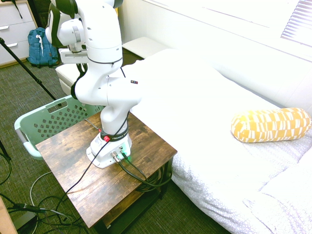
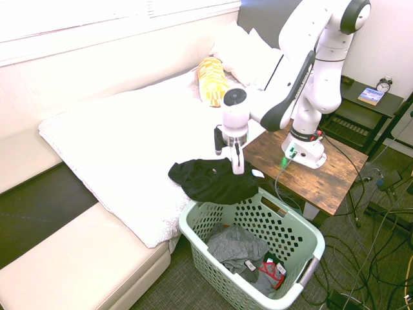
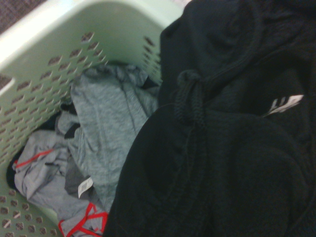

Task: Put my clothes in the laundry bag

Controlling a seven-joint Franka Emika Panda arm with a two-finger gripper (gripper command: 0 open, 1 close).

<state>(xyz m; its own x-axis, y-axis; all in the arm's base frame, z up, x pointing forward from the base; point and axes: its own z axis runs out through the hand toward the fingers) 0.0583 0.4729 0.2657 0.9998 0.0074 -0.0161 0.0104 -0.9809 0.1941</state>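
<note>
A yellow-and-white patterned bolster pillow (image 1: pixel 271 125) lies on the white quilted bed (image 1: pixel 209 112), with white pillows (image 2: pixel 248 55) at the bed's head. A blue backpack (image 1: pixel 41 47) stands on the grey-green carpet (image 1: pixel 19 92) near a white drawer unit (image 1: pixel 14 27). A small black alarm clock (image 2: pixel 384 84) and a blue book (image 2: pixel 370 95) sit on a dark side shelf (image 2: pixel 361 103).

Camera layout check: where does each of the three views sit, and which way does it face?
First exterior: high beside the wooden table, facing the bed; shows arm base, mint basket.
Second exterior: opposite side, looking down at basket, black garment, pincer; whole arm shows.
Wrist: close above garment and basket; no robot parts.
Shared: both exteriors show the yellow pillow.
</note>
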